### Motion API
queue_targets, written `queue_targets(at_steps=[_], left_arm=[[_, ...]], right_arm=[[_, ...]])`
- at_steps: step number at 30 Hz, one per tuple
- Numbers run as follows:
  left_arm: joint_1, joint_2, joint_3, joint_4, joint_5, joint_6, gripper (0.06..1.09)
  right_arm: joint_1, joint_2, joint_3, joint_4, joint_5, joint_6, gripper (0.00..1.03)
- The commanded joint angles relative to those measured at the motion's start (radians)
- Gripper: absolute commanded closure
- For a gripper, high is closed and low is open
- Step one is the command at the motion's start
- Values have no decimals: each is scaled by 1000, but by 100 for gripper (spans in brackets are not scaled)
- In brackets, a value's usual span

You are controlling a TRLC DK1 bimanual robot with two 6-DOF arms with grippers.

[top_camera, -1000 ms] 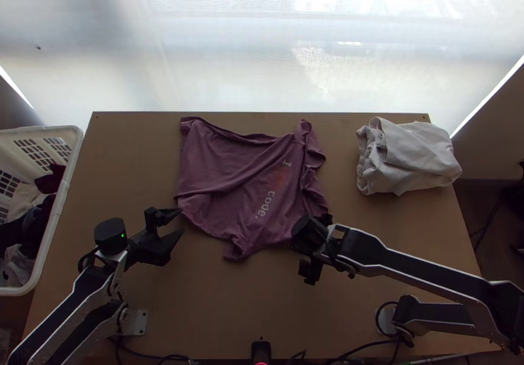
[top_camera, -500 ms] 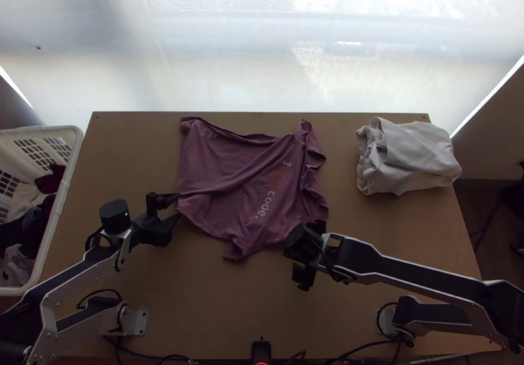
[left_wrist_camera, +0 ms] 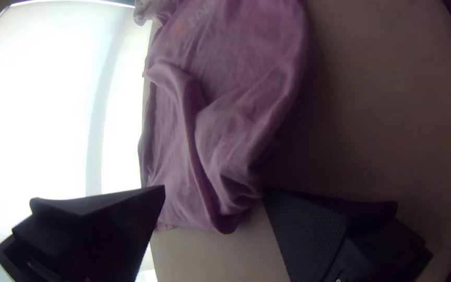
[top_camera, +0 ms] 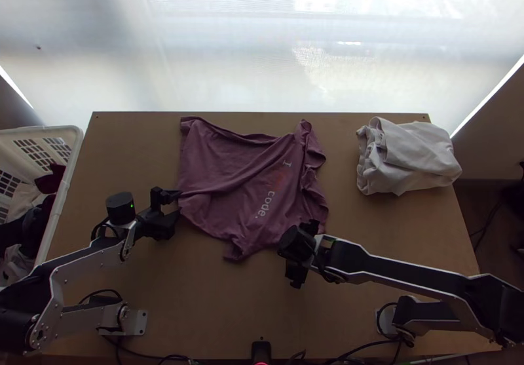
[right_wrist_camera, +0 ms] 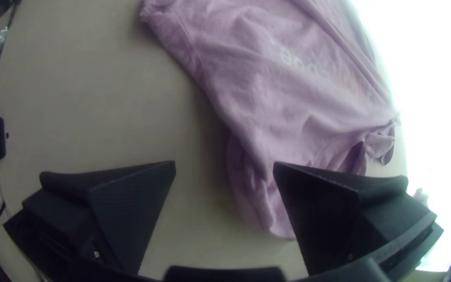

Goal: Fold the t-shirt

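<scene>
Bright backdrop [top_camera: 216,44] behind a plain wooden table [top_camera: 406,227], pretty dim on the work surface itself. Had the purple t-shirt [top_camera: 229,175] lying on that table, a bit away from the white laundry basket [top_camera: 71,162], with a pale folded bundle [top_camera: 412,158] much farther from the basket. Looked like the grabbing-and-straightening step to me, ahead of any proper fold: mostly spread, wrinkled diagonally, and bunched along the side away from the basket. Saw the left gripper [left_wrist_camera: 213,188] released, fingers wide around the shirt's basket-side edge, nothing pinched. Saw the right gripper [right_wrist_camera: 224,162] released too, farther from the basket, by the edge facing the arm bases; couldn't tell about any light contact there. Would've gone next for closing both on the cloth, tugging out the bunching, then bringing one side over. Probably needed a decent bite of fabric too, or else risked slipping off or adding creases. Going by the slanted print [top_camera: 264,204], guessed at a hem toward the basket and a collar end pointing away from it. Ran roughly outward from the basket, long-axis-wise, but only just, being nearly square with all that bunching.
</scene>
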Motion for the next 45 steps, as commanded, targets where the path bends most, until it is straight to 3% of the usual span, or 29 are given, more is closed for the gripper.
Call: queue_targets(at_steps=[1,9,11,12,16,19,21,26,30,34,36,41,45], left_arm=[[-34,78,32,32,-18,-8,20],[-60,119,58,41,-29,-16,20],[-60,127,61,45,-32,-14,24],[-60,125,63,45,-30,-14,32],[-51,122,69,45,-29,-16,83],[-43,114,66,45,-16,-17,102],[-45,76,61,38,-16,-42,105],[1,-91,66,-34,13,-77,105],[60,-283,140,-373,21,-125,105],[70,-508,140,-597,21,-137,105],[70,-593,144,-673,19,-154,105],[87,-737,201,-829,14,-274,105],[81,-843,238,-972,8,-307,105]], right_arm=[[-17,74,-15,77,45,-38,17],[-88,86,-60,172,83,-115,19],[-105,88,-69,201,88,-130,27],[-111,86,-70,212,88,-137,32],[-119,89,-86,269,87,-181,55],[-117,111,-90,307,87,-213,84],[-117,126,-92,320,88,-235,100],[-132,59,-90,289,85,-238,100],[-135,-79,-61,131,77,-229,100],[-137,-219,-38,-32,44,-227,100],[-163,-274,8,-138,-12,-202,100],[-272,-319,178,-409,-272,-107,100],[-306,-343,218,-515,-400,-67,100]])
